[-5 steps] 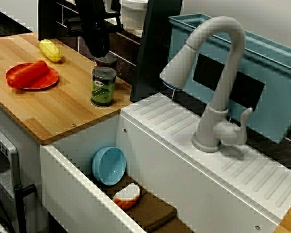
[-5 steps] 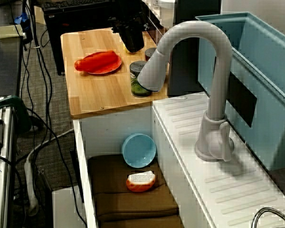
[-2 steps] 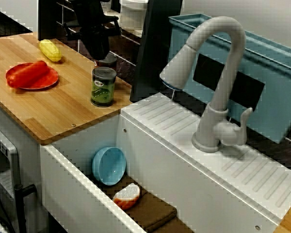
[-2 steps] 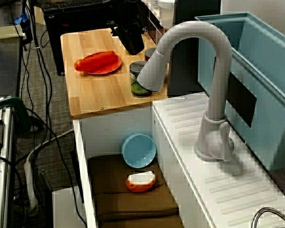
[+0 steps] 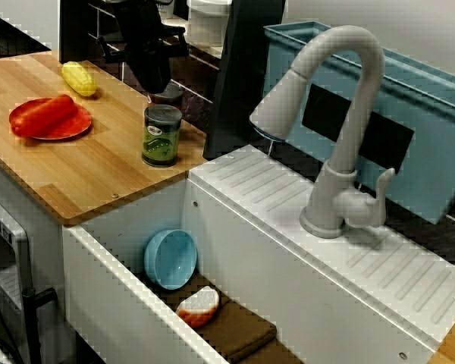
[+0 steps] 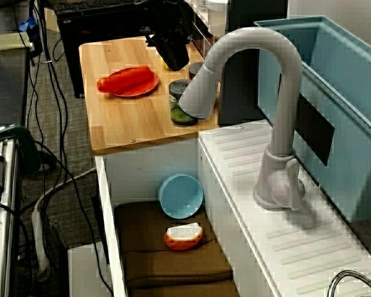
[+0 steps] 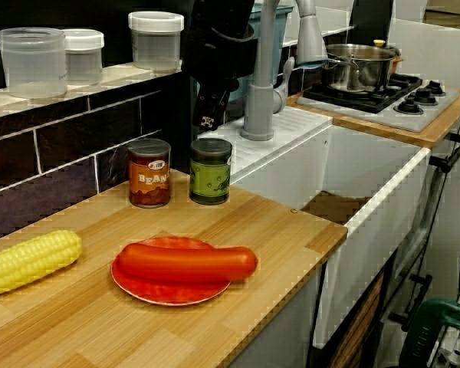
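In the view along the counter, a corn cob (image 7: 27, 261) lay at lower left, then a sausage (image 7: 188, 262) on a red plate (image 7: 149, 295). Further right, the bean can (image 7: 149, 172) and the green can (image 7: 211, 170) stood upright, just beside each other. The gripper (image 7: 205, 115) hung above them, touching neither, seemingly at approach height. Descending would call for lining up on one can without nudging its neighbour. Its jaws were too dark to read as open or closed, and nothing showed between them.
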`<state>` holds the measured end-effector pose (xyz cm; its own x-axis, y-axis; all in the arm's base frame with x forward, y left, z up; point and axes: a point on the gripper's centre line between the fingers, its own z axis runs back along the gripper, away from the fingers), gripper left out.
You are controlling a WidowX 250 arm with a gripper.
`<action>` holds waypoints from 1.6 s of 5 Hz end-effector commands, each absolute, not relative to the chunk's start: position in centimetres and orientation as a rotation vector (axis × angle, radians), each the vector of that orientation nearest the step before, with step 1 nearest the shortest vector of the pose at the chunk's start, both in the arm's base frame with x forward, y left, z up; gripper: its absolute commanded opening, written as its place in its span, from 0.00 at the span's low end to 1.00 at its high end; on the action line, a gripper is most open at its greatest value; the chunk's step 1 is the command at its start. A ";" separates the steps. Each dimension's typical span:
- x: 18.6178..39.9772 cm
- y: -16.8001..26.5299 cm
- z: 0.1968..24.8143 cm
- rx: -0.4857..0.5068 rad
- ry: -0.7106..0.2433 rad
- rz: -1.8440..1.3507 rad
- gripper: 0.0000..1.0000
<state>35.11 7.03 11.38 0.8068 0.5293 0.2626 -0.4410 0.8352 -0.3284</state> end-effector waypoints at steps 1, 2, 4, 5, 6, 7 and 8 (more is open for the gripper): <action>35.8 8.9 14.4 -0.229 -0.484 0.549 0.00; 36.1 9.7 14.1 -0.219 -0.485 0.567 0.00; 36.4 10.1 13.2 -0.204 -0.473 0.580 0.00; 36.6 9.6 12.8 -0.195 -0.455 0.578 0.00; 36.7 9.5 12.8 -0.200 -0.447 0.581 0.00; 36.9 9.5 12.3 -0.197 -0.435 0.582 0.00; 37.1 9.4 12.0 -0.195 -0.429 0.583 0.00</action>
